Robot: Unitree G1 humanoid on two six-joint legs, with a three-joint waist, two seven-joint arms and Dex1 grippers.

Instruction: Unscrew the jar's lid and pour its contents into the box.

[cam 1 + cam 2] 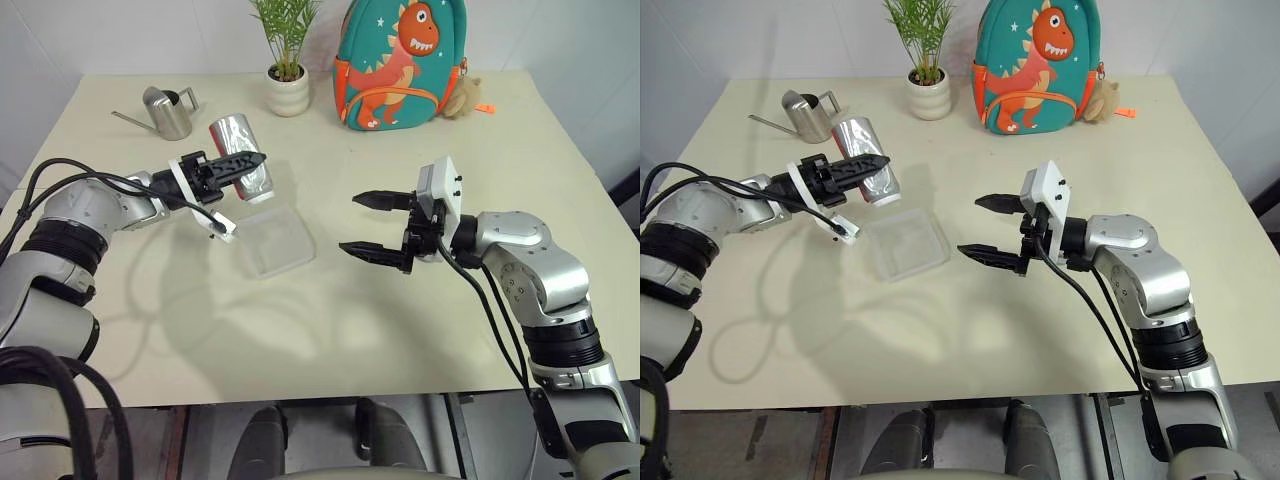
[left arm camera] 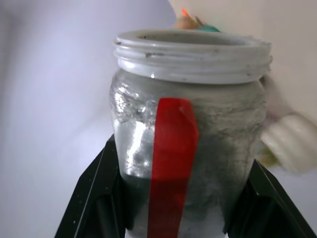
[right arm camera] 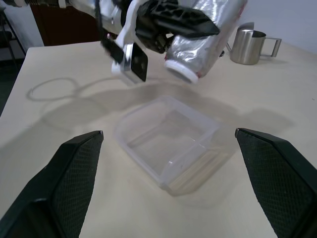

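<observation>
Your cream tabletop (image 1: 400, 330) runs back to a white wall, where a steel watering can (image 1: 168, 110), a potted plant (image 1: 287, 75) and a dinosaur backpack (image 1: 400, 62) stand along the far side. Your left hand (image 1: 245, 165) is pinching the jar (image 1: 240, 158), fingers pressed against its sides. The jar is lidless and tipped over, its open white-threaded mouth angled down toward the box (image 1: 273, 239), just above that container's far left corner. A red strip runs down the jar's side in the left wrist view. The box sits near the middle of the tabletop. Your right hand (image 1: 378, 226) hovers just right of the box, its fingers spread wide and holding nothing.
</observation>
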